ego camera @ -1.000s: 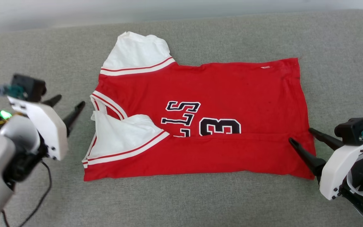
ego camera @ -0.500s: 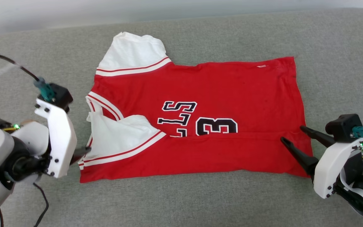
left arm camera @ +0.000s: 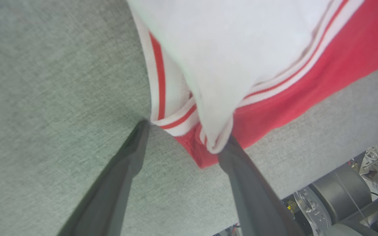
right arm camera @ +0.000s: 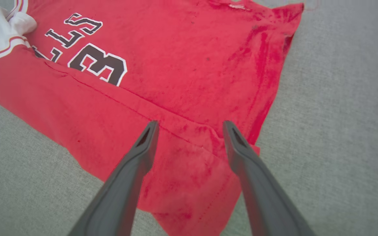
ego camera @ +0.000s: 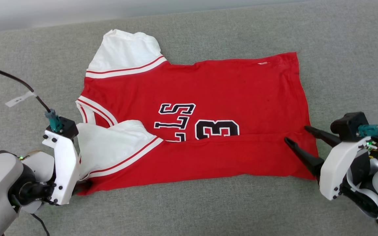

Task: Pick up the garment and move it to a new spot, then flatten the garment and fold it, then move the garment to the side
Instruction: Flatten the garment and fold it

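The red jersey-style T-shirt (ego camera: pixel 208 88), with white short sleeves and black white-outlined lettering, lies spread on the grey fabric-covered bench (ego camera: pixel 189 209), collar toward nine o'clock and hem toward three, its near edge folded over part of the number. My left end effector (left arm camera: pixel 186 131), at eight o'clock, stands wide open astride the shirt's striped collar-end corner, gripping nothing. My right end effector (ego camera: pixel 297 133), at four o'clock, is likewise spread wide over the hem corner, empty.

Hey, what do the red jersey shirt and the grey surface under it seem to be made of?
Red jersey T-shirt: soft matte knit cloth, probably; it creases and folds limply. Grey surface: matte woven upholstery-like fabric, judging by its fine flecked weave.
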### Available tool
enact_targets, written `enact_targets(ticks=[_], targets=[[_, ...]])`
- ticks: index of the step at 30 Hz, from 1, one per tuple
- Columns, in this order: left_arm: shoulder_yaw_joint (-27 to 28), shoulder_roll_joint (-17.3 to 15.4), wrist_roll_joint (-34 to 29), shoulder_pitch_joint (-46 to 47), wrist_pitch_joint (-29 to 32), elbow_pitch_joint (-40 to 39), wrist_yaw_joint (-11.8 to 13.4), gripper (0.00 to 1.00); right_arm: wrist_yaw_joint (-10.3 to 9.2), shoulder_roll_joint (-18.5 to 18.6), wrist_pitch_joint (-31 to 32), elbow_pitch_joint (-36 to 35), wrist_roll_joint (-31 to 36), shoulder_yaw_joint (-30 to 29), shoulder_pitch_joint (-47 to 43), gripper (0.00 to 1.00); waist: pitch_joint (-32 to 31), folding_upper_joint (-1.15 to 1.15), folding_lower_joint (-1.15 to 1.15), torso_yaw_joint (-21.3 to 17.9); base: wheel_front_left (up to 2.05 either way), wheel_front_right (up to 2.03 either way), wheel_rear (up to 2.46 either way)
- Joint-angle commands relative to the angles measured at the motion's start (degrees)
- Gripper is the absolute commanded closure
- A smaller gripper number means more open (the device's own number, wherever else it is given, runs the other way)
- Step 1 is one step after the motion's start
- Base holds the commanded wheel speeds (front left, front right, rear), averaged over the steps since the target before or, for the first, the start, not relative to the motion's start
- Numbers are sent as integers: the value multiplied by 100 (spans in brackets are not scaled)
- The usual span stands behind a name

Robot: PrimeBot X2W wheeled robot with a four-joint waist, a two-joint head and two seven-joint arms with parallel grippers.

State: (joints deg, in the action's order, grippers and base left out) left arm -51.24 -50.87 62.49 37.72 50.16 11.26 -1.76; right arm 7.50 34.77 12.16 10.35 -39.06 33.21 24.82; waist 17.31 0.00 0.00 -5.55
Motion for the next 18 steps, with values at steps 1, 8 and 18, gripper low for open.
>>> enact_targets(ticks=[1,8,18], targets=[[-143,141,-9,-238,-26,103,-12,45,-2,6,-20,8,-11,7,83,0,-6,0,0,0,0,0,0],[-38,212,-23,-110,-253,170,-122,100,-2,357,165,-157,27,5,518,0,-209,0,0,43,0,0,0],[93,2,-80,-41,-426,-327,-124,100,-2,1238,2040,-442,-725,608,1374,0,-367,0,0,124,0,0,0]])
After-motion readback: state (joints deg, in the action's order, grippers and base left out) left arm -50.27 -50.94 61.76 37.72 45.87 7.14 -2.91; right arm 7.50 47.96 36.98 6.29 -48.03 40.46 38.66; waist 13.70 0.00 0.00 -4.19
